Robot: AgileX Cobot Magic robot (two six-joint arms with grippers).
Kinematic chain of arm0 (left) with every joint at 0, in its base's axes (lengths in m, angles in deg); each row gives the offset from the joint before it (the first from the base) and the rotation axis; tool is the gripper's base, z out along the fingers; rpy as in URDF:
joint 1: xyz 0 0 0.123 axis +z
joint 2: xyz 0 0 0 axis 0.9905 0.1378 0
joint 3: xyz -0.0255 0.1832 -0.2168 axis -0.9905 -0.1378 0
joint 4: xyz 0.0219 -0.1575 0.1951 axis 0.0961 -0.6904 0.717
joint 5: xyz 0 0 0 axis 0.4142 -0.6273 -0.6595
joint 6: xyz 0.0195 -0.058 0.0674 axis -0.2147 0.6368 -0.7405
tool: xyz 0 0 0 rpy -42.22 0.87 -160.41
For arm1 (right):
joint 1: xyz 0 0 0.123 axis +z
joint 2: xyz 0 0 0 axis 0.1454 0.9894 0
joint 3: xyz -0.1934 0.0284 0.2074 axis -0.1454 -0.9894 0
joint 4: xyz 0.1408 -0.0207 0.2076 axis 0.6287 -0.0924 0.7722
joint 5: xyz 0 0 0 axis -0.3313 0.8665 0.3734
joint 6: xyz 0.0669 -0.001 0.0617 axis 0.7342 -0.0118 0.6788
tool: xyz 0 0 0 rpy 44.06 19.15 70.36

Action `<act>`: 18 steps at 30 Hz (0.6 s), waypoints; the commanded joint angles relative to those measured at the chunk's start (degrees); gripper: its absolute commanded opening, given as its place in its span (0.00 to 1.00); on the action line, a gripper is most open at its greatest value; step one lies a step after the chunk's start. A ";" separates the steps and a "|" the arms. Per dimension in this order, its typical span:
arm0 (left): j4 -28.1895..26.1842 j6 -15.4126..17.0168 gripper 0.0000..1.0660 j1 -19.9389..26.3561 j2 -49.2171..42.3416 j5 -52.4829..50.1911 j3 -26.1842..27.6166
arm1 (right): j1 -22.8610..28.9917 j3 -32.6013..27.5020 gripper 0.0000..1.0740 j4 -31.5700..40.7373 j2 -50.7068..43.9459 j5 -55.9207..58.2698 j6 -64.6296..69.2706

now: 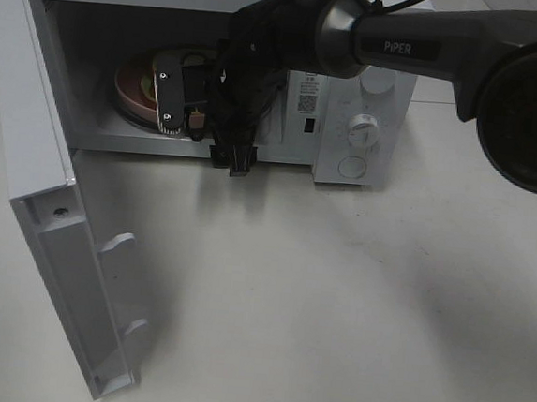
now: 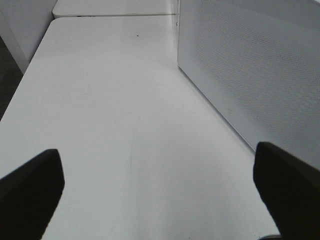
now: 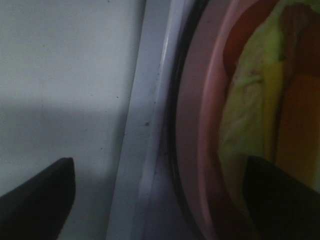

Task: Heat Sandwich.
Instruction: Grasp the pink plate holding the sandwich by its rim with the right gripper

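The sandwich point(image 3: 250, 125), with yellow-green lettuce and reddish filling, lies on a round pink plate point(image 3: 192, 125) inside the open white microwave point(image 1: 368, 87). In the high view the plate point(image 1: 128, 90) sits on the left of the cavity floor, and the sandwich is mostly hidden by the arm. My right gripper point(image 1: 181, 109) reaches into the cavity at the plate's near edge. Its fingers point(image 3: 35, 200) are spread wide, with the plate's rim between them. My left gripper point(image 2: 160, 195) is open and empty over the white table, out of the high view.
The microwave door point(image 1: 58, 239) is swung open toward the front left. The control panel with knobs point(image 1: 361, 129) is on the right. The microwave's perforated door stands beside my left gripper. The white table point(image 1: 335, 301) spreads in front.
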 commanded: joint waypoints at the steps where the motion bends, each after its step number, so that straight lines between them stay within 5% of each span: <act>1: 0.00 0.52 0.92 0.23 -1.49 -0.57 -0.23 | 0.23 0.23 0.81 0.17 0.29 0.57 0.11; 13: 0.00 0.52 0.92 0.23 -1.49 -0.57 -0.23 | 0.23 5.67 0.79 2.98 4.13 -0.06 -0.86; 16: 0.00 0.52 0.92 0.23 -1.49 -0.57 -0.23 | 0.23 5.73 0.73 3.44 4.70 0.11 -0.86; 18: 0.11 0.52 0.92 0.23 -1.49 -0.57 -0.23 | 0.23 5.73 0.59 3.32 5.04 -0.06 -0.17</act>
